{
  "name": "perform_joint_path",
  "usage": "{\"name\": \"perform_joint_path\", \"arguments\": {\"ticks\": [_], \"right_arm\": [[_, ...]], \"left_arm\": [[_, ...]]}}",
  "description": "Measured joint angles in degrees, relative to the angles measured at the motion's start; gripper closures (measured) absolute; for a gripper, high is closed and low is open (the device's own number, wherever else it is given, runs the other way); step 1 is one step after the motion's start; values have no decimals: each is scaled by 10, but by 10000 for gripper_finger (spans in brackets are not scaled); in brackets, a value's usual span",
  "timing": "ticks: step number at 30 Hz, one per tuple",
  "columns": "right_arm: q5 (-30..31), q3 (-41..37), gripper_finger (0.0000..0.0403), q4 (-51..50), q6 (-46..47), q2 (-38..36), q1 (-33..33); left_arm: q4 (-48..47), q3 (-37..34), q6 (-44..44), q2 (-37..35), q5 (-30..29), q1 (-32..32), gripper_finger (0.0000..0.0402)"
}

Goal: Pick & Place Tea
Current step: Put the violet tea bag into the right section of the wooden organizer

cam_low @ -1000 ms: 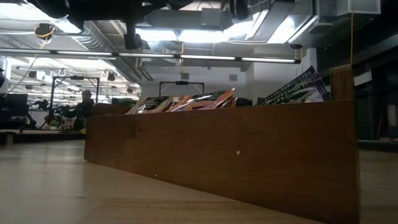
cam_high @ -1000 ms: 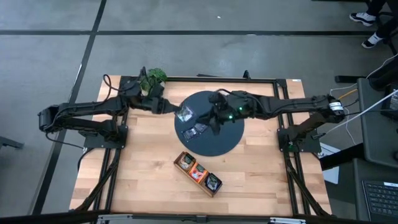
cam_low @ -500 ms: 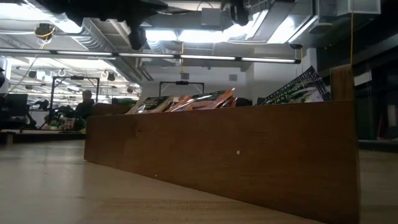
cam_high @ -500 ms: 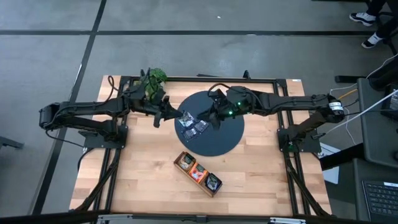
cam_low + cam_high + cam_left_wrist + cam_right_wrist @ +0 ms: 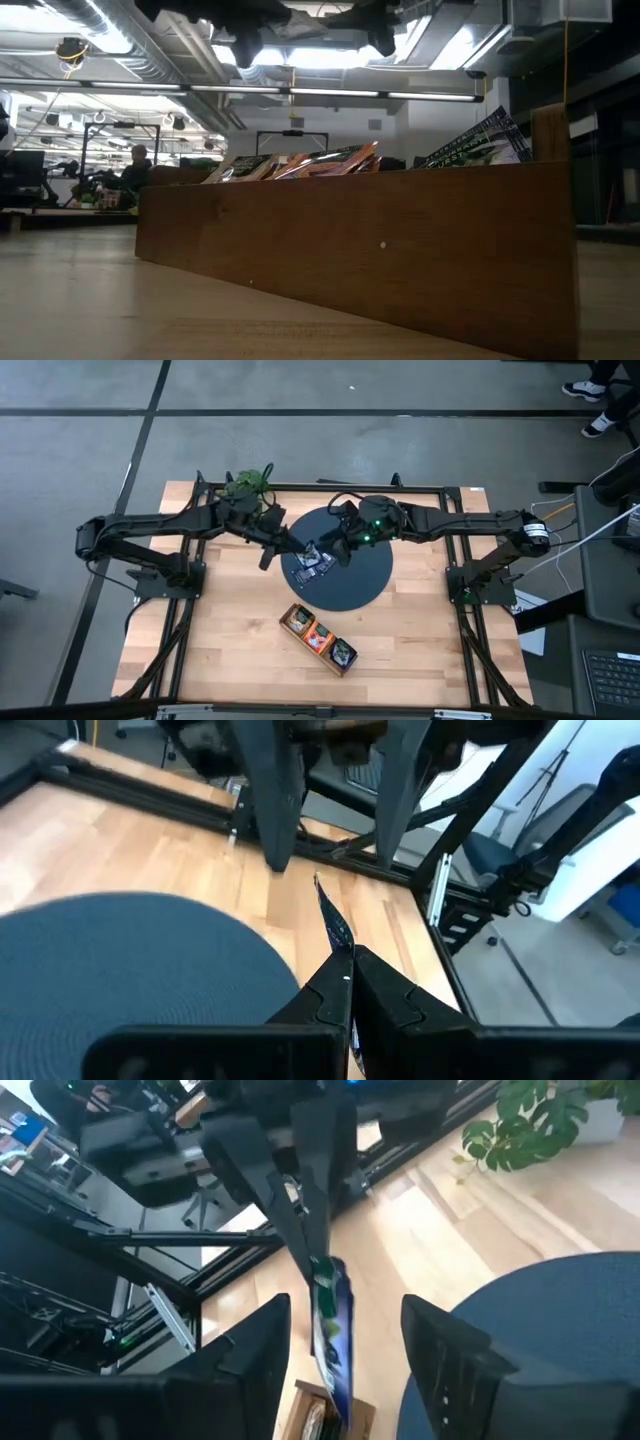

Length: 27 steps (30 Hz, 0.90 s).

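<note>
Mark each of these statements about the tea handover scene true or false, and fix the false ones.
1. The left gripper is shut on a blue tea sachet. True.
2. The right gripper is shut. False: its fingers stand open on either side of the sachet.
3. The wooden tray is empty. False: it holds sachets.
4. The dark round mat lies on the table. True.
5. Both grippers meet over the tray. False: over the mat.

Wooden tray (image 5: 350,250) matt; mat (image 5: 360,575) dark matt; sachet (image 5: 330,1325) glossy foil-like.
</note>
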Motion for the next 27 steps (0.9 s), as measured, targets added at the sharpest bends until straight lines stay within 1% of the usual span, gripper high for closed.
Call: {"name": "perform_joint_path", "arguments": {"ticks": [6, 11, 19, 23, 27], "right_arm": [[0, 0, 216, -4, -1, 0, 0], [0, 0, 218, 0, -15, 0, 0], [1, 0, 220, 20, -18, 0, 0], [1, 0, 248, 20, -18, 0, 0], [0, 0, 300, 25, -17, 5, 0]], "left_arm": [[20, 15, 11, 12, 6, 0, 400], [21, 20, 28, 12, 6, 0, 400], [19, 20, 27, 12, 6, 0, 400], [23, 20, 30, 12, 6, 0, 400], [23, 20, 30, 12, 5, 0, 400]]}}
